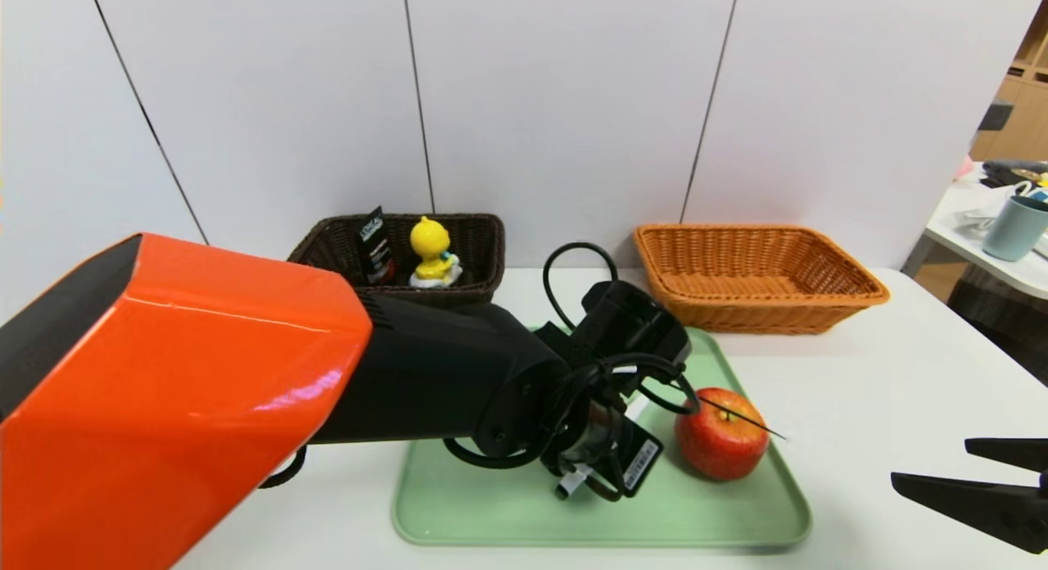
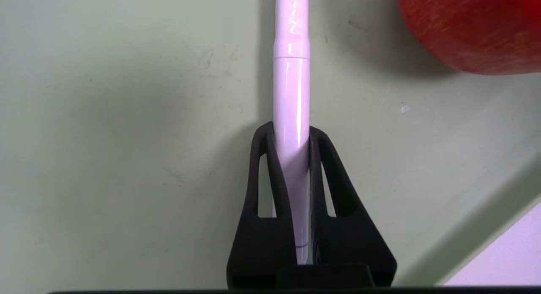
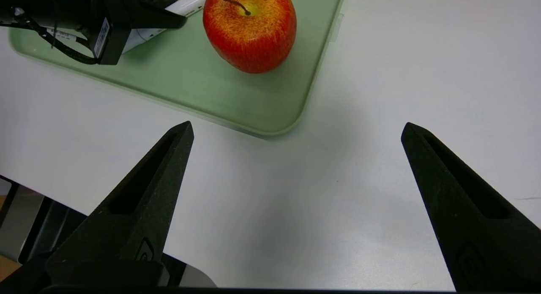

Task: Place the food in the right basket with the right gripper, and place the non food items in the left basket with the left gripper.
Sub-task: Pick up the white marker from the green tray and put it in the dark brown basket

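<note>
The green tray (image 1: 720, 531), the largest of the things at work, is laid on the white table (image 1: 868, 373), and the apple (image 1: 720, 435) is borne on it. Behind it, the orange wicker basket (image 1: 761, 316) is set on the right; nothing is held in it. The dark brown basket (image 1: 491, 255) is set on the left, with the yellow duck toy (image 1: 431, 251) and a dark tube (image 1: 375, 246) placed inside.

The apple is left near the tray's right side, untouched. The right gripper (image 3: 298, 131) is poised over the table, just off the tray's near corner, its jaws spread wide and empty. The marker, slimmest of all, is pinched between the jaws of the left gripper (image 2: 291, 129), low over the tray.

Two non-food items can be counted as done. What is left, it seems, is for the marker to be carried to the dark basket and the apple to the orange one.
</note>
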Robot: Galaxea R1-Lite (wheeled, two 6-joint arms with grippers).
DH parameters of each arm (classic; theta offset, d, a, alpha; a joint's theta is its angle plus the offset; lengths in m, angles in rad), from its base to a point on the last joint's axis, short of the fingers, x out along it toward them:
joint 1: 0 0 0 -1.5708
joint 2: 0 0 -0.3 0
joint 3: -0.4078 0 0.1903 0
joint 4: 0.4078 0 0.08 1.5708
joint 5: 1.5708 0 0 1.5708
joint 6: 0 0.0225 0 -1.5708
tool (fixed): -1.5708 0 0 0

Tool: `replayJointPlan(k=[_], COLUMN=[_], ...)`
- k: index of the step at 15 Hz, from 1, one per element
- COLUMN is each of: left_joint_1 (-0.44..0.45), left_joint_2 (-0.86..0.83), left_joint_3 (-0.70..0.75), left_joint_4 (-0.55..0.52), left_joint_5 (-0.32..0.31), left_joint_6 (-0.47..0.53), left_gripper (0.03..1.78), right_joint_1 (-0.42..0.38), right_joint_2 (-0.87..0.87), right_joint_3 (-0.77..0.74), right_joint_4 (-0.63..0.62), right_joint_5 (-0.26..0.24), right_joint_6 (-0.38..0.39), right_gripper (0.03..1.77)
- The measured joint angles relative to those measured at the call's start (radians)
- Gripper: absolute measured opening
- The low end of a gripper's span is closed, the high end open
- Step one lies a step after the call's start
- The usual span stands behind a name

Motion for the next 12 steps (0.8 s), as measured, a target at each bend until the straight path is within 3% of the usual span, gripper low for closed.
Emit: replayJointPlan(k=[6,10,12], left_joint_1=[0.058,0.236,0.339], left_joint_2=[-0.157,-0.291,-0.334], left_joint_3=[-0.003,-0.009,-0.018], left_joint_4=[0.015,0.092,0.109], left_joint_5=[0.008,-0.002,-0.036], left_joint_6=[0.041,0.196,0.291], left_gripper=[0.16,0.16,0.16], right_joint_1=[-0.001,-0.001,-0.001], right_joint_2=[-0.006,-0.007,-0.007], right_joint_3=[0.003,0.003,0.003], right_joint_4=[0.001,0.0,0.0], right_joint_5=[0.0,0.0,0.003], right_joint_6=[-0.001,-0.001,-0.001], right_gripper=[1.7,1.7,1.7])
